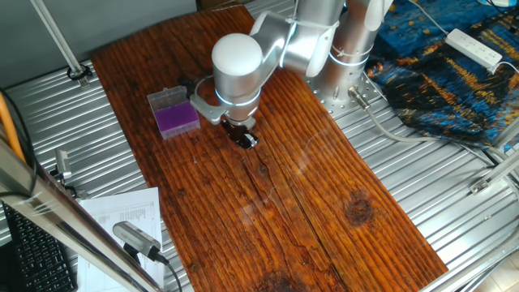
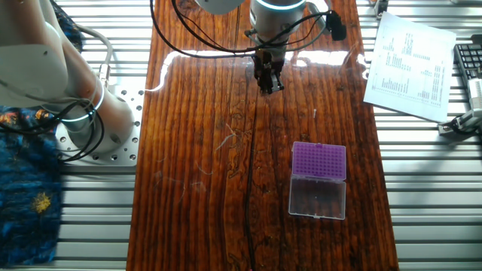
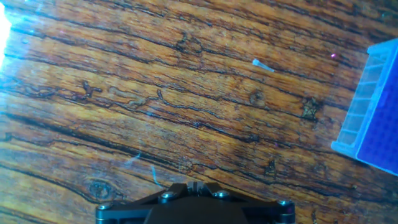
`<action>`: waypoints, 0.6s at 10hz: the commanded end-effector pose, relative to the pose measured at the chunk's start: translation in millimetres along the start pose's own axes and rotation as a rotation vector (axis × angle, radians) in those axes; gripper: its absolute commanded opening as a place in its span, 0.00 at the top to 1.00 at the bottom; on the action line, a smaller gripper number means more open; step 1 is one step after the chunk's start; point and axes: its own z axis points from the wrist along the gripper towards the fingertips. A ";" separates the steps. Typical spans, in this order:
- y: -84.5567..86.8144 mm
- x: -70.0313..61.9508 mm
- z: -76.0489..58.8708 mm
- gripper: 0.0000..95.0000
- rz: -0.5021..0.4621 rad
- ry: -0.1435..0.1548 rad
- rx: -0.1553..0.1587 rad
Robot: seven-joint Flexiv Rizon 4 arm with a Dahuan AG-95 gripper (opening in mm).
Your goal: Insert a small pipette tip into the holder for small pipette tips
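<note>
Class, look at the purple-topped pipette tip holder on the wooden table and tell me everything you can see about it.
The holder for small pipette tips is a small rectangular box of clear plastic whose bright purple top rack is dotted with a grid of holes. Its clear lid lies hinged open flat beside the rack. It sits upright on the wooden table, apart from the gripper; nothing touches it but the table. The hand view catches only its corner at the right edge.

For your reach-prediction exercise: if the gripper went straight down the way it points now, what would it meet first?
Probably bare table. The gripper points down at wood; the tip and holder lie off to the side, though depth is uncertain.
</note>
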 end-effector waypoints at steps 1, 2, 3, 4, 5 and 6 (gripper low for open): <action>0.7 -0.2 -0.1 1.00 -0.178 0.005 -0.040; 0.7 -0.2 -0.1 1.00 -0.215 0.003 -0.054; 0.7 -0.2 -0.1 1.00 -0.314 -0.023 -0.083; 0.7 -0.2 -0.1 1.00 -0.362 -0.048 -0.145; 0.7 -0.2 -0.1 1.00 -0.389 -0.030 -0.137; 0.7 -0.2 -0.1 1.00 -0.412 -0.010 -0.121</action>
